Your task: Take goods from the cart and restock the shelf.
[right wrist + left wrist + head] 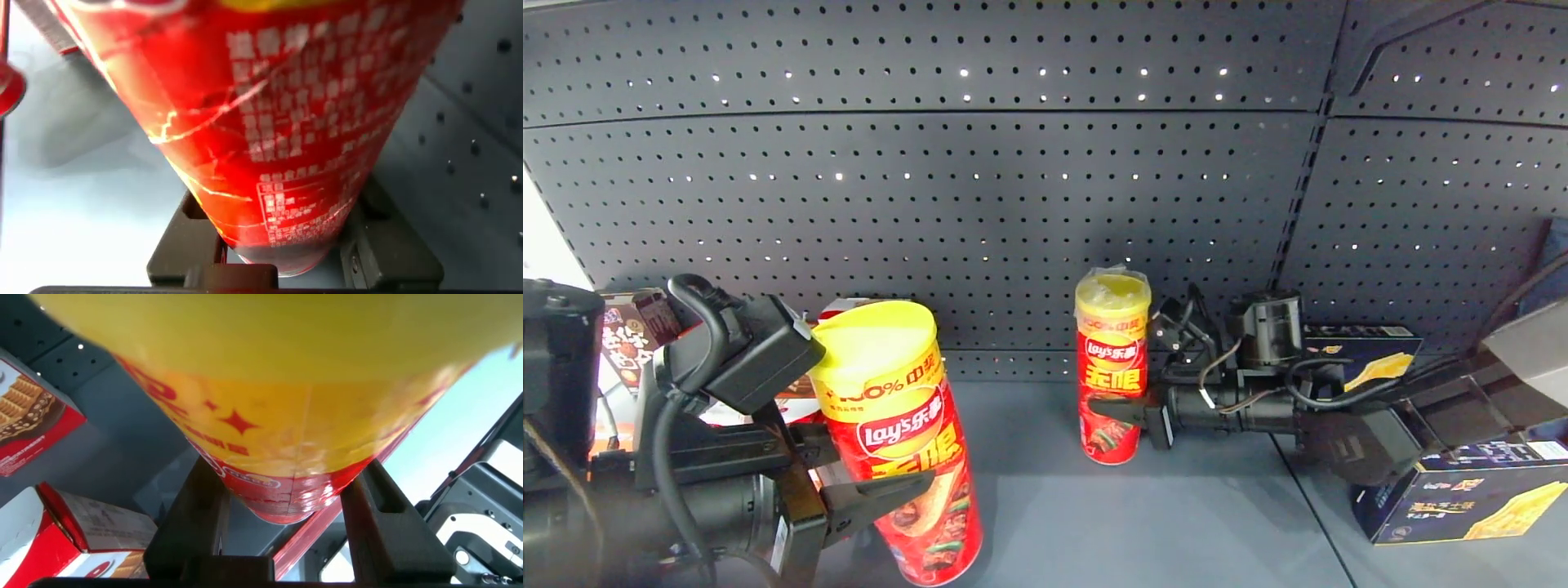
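Cans of chips, two of them, one per hand. The left hand (874, 465) is clamped on the near can (882, 384) at lower left of the frame; its fingers (196, 514) bracket the tube's sides. That can leans a bit, top toward the left, and I can't tell whether its base rests on anything.

The right hand (1111, 412) comes in from the right side of the frame and is closed round the far can (1112, 351) at frame centre. That can is upright, low over the shelf floor (1143, 514) and near the pegboard back (980, 204). Base looks at or just above the floor; contact unclear.

Dark boxes (1462, 498) sit at lower right, red snack boxes (629, 327) at far left behind the left arm.

Step, as I read it: moving the far can away from the back. Both goods are already at the shelf, and the far can is still being moved.

Next move needs:
- far can fully down before the right hand lets go
- jaws opened wide enough to clear the tube
- straight pull-back toward the right, w/o nudging a tall, tippy can
- then near can righted and set beside it, w/ a gap btwn the two
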Controlling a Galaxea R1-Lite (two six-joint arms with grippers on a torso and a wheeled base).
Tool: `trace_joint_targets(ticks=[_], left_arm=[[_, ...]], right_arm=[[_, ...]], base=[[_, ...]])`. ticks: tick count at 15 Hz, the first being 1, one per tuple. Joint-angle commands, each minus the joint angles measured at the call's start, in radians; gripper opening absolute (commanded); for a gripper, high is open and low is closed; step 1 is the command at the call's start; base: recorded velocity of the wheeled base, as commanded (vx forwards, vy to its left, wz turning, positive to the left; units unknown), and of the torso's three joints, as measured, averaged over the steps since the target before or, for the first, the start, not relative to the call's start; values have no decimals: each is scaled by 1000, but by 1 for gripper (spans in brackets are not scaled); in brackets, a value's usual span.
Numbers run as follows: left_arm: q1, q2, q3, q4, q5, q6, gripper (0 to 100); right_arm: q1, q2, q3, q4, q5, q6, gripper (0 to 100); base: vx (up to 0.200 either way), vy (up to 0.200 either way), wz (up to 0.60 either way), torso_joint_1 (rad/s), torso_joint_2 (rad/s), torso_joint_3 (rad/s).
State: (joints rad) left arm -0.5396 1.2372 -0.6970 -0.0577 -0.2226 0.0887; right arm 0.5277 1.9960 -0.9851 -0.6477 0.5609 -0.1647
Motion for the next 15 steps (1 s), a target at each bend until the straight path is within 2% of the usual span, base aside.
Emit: trace_joint_targets(ticks=[1,3,4,6,10,15], left_arm=[[0,-1,-2,-1,0,0,0],[0,-1,1,-1,0,0,0],[0,-1,1,-1,0,0,0],[-2,-1,-2,-1,2,0,0],[-2,-2,11,1,5,0,0],[0,-1,17,1,5,0,0]], right_arm=[[11,-103,88,-7,-4,1,0],[43,-200,178,-7,-7,20,0],[43,-200,178,-7,-7,20,0],[103,-293,243,-13,-56,79,0],[144,-358,310,-18,-64,99,0],[167,-365,450,-147,-64,100,0]], base=[[0,0,0,0,0,0],[0,0,0,0,0,0],[0,0,0,0,0,0],[0,0,0,0,0,0],[0,0,0,0,0,0],[0,0,0,0,0,0]])
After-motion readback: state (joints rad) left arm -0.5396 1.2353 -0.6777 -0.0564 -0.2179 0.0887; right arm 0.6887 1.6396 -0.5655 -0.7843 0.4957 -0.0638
